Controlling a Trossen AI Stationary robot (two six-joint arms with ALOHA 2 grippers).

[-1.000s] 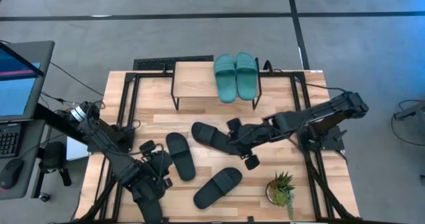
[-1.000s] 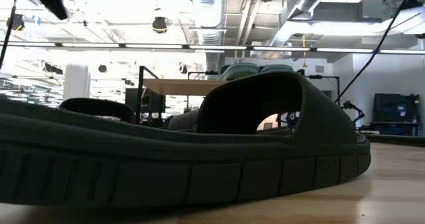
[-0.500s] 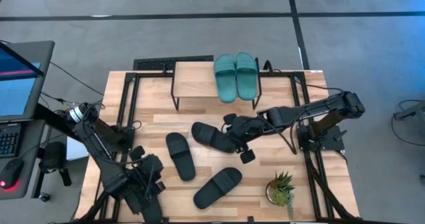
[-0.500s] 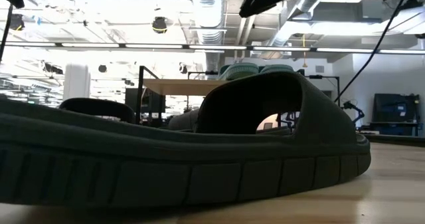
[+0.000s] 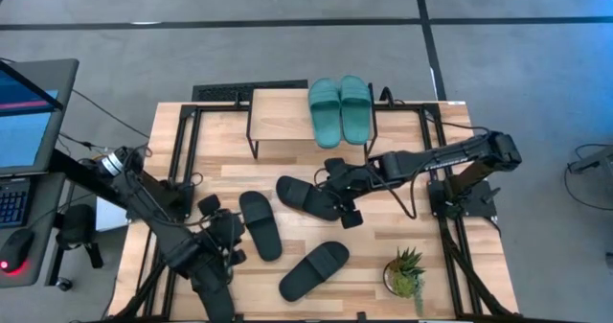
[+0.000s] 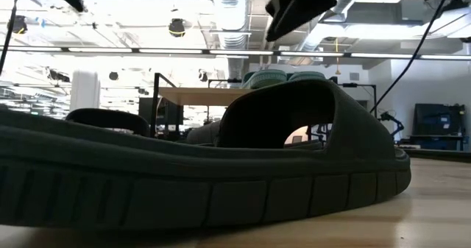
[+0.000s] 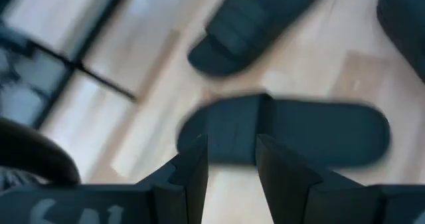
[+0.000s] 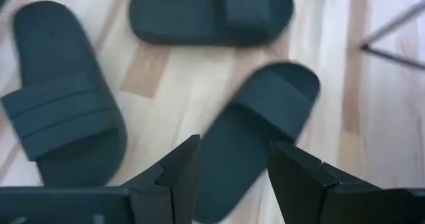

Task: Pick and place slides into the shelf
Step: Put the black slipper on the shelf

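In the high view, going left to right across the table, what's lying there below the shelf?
Left pincer → black slide → right pincer → potted plant. The other three black slides overlap in order, so I leave them out.

Light wood table (image 5: 230, 174) with black rails along both sides. Small potted plant (image 5: 406, 271) near the front right corner, spiky green leaves, standing upright. Monitor (image 5: 24, 112) and keyboard (image 5: 11, 203) off the left edge, beside a mouse (image 5: 14, 250). Grey floor (image 5: 239, 45) all round, crossed by dark lines. Ceiling pipes (image 6: 235, 12) and strip lights beyond.
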